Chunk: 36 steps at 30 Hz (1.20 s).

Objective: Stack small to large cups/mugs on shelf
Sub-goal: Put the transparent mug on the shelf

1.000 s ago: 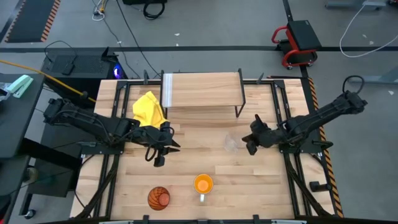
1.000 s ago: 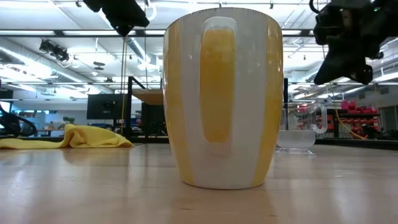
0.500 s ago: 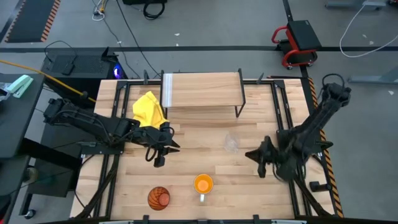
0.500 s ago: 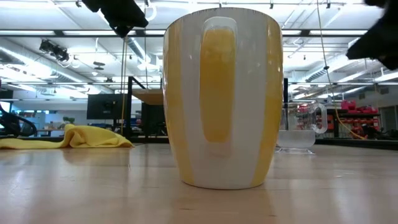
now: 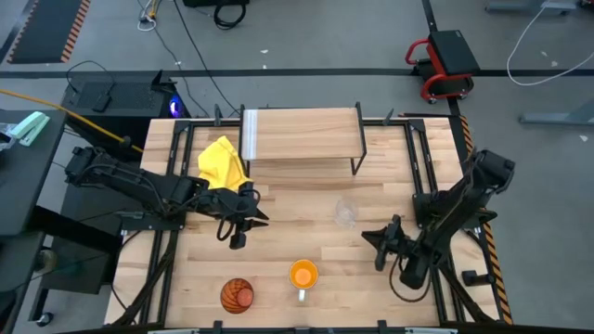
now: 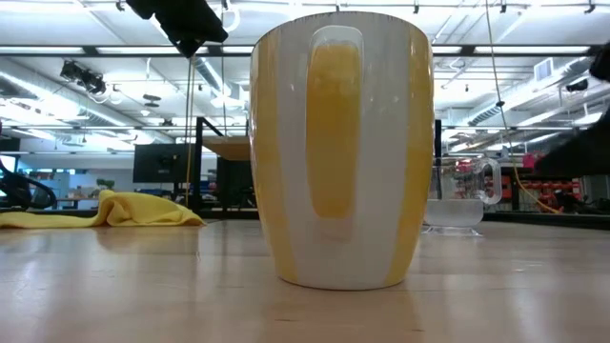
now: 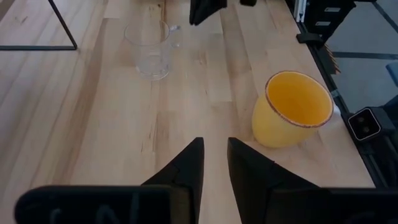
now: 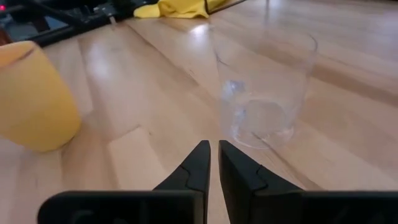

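The small clear cup (image 5: 345, 213) stands upright on the table in front of the shelf (image 5: 302, 134), a light-wood board on black legs at the far middle. The orange mug (image 5: 303, 276) with its white handle and the ribbed tumbler (image 5: 237, 295) stand near the front edge. My right gripper (image 5: 377, 246) is low over the table, to the near right of the clear cup (image 8: 264, 87), which it points toward; only a narrow slit shows between its fingers (image 8: 213, 148). My left gripper (image 5: 239, 230) hovers left of centre, open a little (image 7: 214, 146) and empty.
A crumpled yellow cloth (image 5: 223, 162) lies at the shelf's left end. Bare wood lies between the clear cup and the mug (image 7: 292, 109). In the low view the mug (image 6: 341, 148) fills the foreground, with the clear cup (image 6: 456, 195) behind it to the right.
My right gripper has left its place just right of the clear cup and swung toward the near edge and down, its arm folding back and its wrist turning. The clear cup, the mug and the tumbler have stayed where they were.
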Each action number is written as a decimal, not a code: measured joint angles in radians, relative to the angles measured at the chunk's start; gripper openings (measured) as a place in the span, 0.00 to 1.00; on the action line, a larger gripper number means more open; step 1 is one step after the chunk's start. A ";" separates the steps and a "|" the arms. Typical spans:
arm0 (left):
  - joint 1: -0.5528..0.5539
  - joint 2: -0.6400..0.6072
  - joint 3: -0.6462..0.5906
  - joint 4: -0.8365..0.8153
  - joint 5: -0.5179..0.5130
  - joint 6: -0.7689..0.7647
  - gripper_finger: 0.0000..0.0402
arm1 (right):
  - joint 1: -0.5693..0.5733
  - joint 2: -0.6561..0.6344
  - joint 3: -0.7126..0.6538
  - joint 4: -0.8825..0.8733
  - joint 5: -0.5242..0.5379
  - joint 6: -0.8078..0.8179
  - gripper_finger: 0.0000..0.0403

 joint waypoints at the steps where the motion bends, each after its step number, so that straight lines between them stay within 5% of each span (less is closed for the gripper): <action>1: 0.000 0.000 0.000 0.000 0.000 0.008 0.20 | -0.001 0.015 -0.007 0.029 0.006 0.005 0.10; 16: 0.001 0.000 -0.033 0.008 0.000 0.020 0.20 | -0.112 0.064 -0.019 0.168 -0.008 -0.136 0.10; 29: 0.002 0.001 -0.064 0.056 -0.005 0.012 0.21 | -0.123 -0.120 -0.018 0.169 -0.133 -0.305 0.10; 36: 0.002 0.001 -0.064 0.056 -0.005 0.013 0.20 | -0.136 -0.040 -0.027 0.169 -0.089 -0.319 0.10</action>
